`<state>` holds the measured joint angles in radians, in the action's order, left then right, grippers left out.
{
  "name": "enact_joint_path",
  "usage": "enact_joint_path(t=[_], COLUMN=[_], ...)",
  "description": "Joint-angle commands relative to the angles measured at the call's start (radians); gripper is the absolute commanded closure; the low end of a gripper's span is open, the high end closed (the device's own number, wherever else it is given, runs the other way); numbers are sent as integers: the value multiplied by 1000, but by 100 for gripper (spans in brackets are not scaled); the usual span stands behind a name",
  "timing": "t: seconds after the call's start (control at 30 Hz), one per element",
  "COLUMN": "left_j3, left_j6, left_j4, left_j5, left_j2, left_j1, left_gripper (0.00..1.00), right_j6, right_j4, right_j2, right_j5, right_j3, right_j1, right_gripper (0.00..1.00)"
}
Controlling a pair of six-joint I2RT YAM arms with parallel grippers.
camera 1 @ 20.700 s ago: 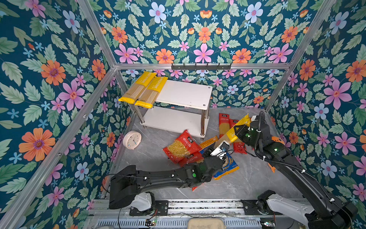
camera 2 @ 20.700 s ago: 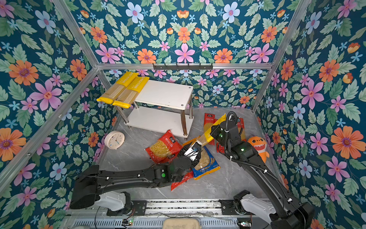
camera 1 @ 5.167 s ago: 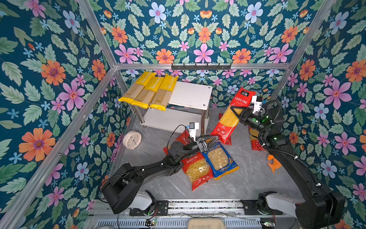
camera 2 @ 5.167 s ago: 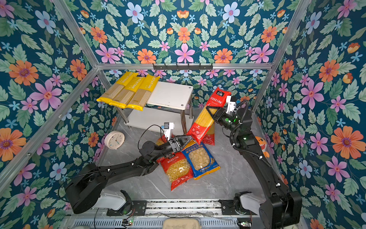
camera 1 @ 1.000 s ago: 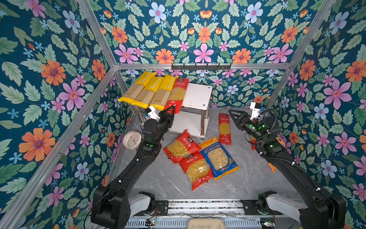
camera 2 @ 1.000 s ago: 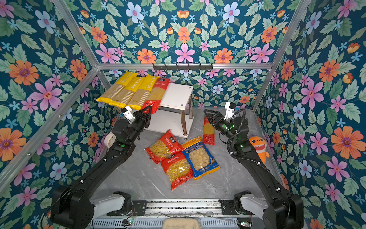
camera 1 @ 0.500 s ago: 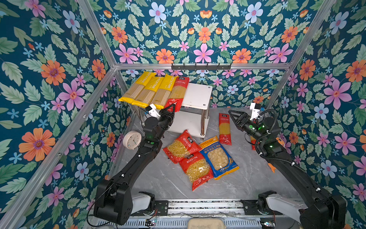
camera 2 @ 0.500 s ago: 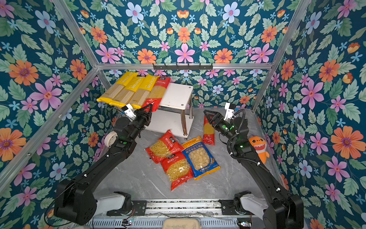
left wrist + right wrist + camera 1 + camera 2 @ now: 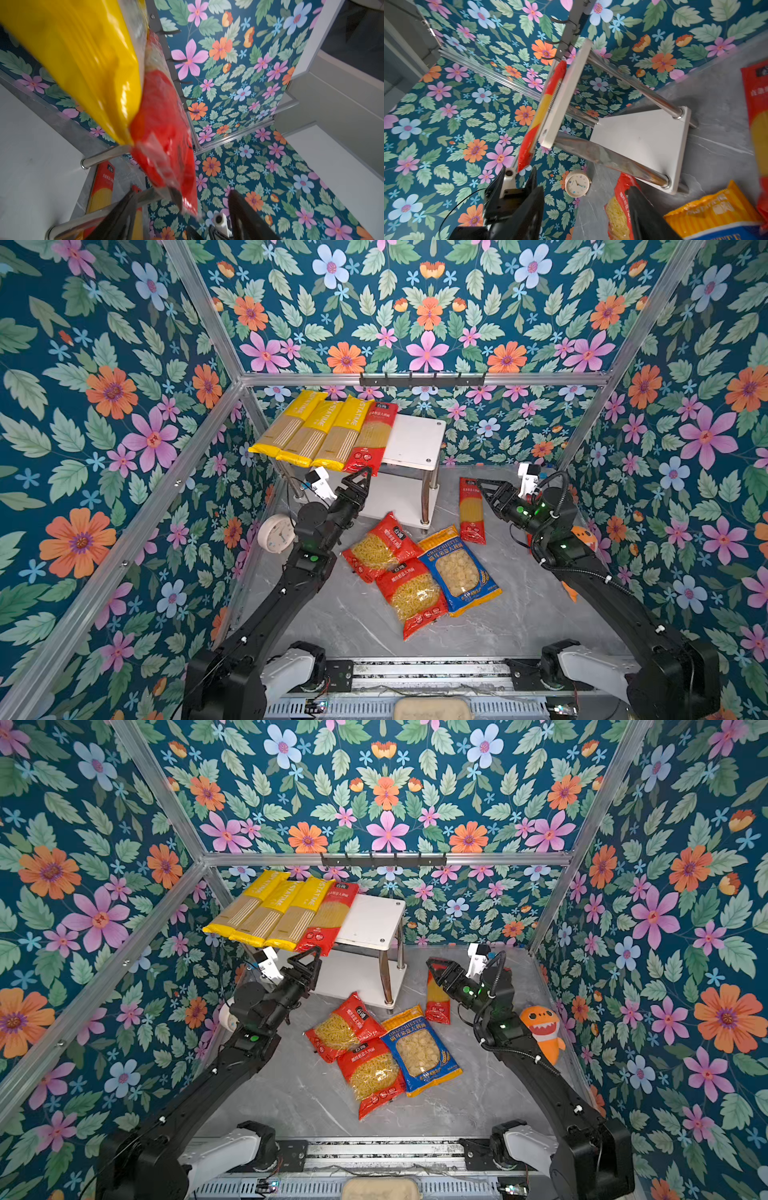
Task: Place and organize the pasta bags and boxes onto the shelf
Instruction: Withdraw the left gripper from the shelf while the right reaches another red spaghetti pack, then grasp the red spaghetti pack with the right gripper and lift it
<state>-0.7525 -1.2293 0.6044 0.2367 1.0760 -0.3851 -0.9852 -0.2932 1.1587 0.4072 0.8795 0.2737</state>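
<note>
Four long pasta packs lie side by side on the top board of the shelf [image 9: 415, 439]: three yellow spaghetti packs [image 9: 309, 431] and, touching the last of them, a red spaghetti pack [image 9: 372, 435]. All four slant across the board, and their near ends hang past its front edge.

The left jaws sit just under the red pack's overhanging end, spread apart and pinching nothing. In the left wrist view the pack's plastic tip hangs between the two fingers [image 9: 245, 216]. The right jaws, also spread and empty, hover just beside a second red spaghetti pack [image 9: 471, 510], which lies flat on the bench [image 9: 332, 622] near a shelf leg. Two red short-pasta bags [image 9: 382, 545] and a blue-orange bag [image 9: 457, 572] lie touching one another mid-bench.

The step in hand looks like the release of the shelved red pack. To finish it well, the left jaws should back away low and straight, held wide so they do not catch the loose tip; a snag could drag the pack off the edge. The overhang looks like the weak point. A light push along the pack's length would seat more of it on the board and keep it parallel to the yellow ones. The bare part of the board beside it suits the other long packs, and the lower board suits the short bags.
</note>
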Motion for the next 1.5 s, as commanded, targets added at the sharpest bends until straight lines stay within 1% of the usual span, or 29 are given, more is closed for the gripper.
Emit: enact_joint_path(t=[0.0,0.03,0.1,0.13,0.17,0.3,0.4,0.57,0.67,0.83,0.9,1.0,1.13,1.23,1.33,1.47], left_j3=[47,63,82,97,122,198,200,184,153,114,108,105,108,110,114,118], left_j6=[164,216,337,363,372,368,389,379,387,400,401,403,403,398,393,389], left_j4=[-61,-85,-178,-197,-191,-121,-99,-26,-18,-35,-37,-44,-46,-45,-46,-45], left_j5=[-15,-53,-179,-219,-237,-269,-279,-266,-262,-258,-258,-259,-264,-266,-265,-269], left_j2=[-56,-70,-91,-93,-89,-35,40,170,233,289,295,296,297,299,295,291], left_j1=[-77,-121,-233,-272,-303,-376,-417,-459,-479,-495,-497,-497,-497,-498,-498,-498], left_gripper=[29,29,29,29,29,30,30,31,32,32,32,32,32,33,33,33], right_j6=[65,85,122,133,140,172,209,273,301,332,338,344,343,347,343,320], right_j4=[87,121,191,214,239,278,306,322,328,339,335,323,309,286,263,267], right_j2=[28,39,70,87,107,190,257,354,419,508,556,595,629,644,628,576], right_j5=[-47,-60,-82,-82,-80,-57,-45,-58,-57,-63,-45,-10,13,34,58,84], right_j3=[-4,-4,-1,-1,-1,-19,-17,-16,-7,11,21,31,35,32,27,47], right_j1=[-1,-1,-11,-20,-32,-101,-141,-155,-159,-173,-182,-183,-184,-185,-186,-192], right_gripper=[36,36,38,38,39,42,43,43,43,45,47,52,61,72,86,94])
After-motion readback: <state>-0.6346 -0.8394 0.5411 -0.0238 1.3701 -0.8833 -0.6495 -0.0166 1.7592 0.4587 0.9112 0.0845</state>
